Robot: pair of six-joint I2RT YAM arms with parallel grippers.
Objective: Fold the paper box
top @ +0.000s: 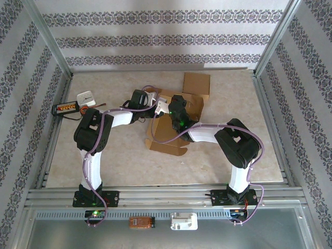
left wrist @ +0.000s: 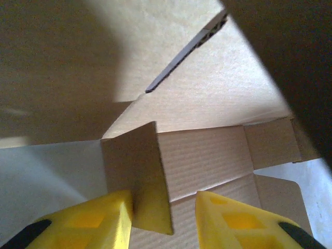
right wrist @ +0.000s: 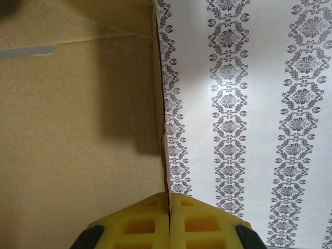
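- Sample: brown corrugated cardboard box (top: 165, 141), mid-table on the beige table (top: 249, 150), with one lid flap (top: 196, 83) lying out toward 6 o'clock.
- My left gripper (left wrist: 165, 220): at the box's 9 o'clock side. Jaws part-way apart, an upright cardboard tab (left wrist: 137, 171) between them, touching only the 9 o'clock yellow finger (left wrist: 104, 218).
- My right gripper (right wrist: 169, 212): jaws pinched together on a thin wall edge (right wrist: 162, 129) of the box, which runs up to 12 o'clock.

A beige marbled tabletop (top: 233, 150) carries a white square block (top: 86, 98) near its far-left corner, just beside a black holder (top: 66, 108) of red and orange pieces. Floral-striped wallpaper (top: 155, 36) walls the tabletop's far and side edges. Along its near edge runs an aluminium rail (top: 166, 193). Nearer than that is a grey tray (top: 259, 228) with a small orange board (top: 141, 222) and a white plastic part (top: 184, 221).
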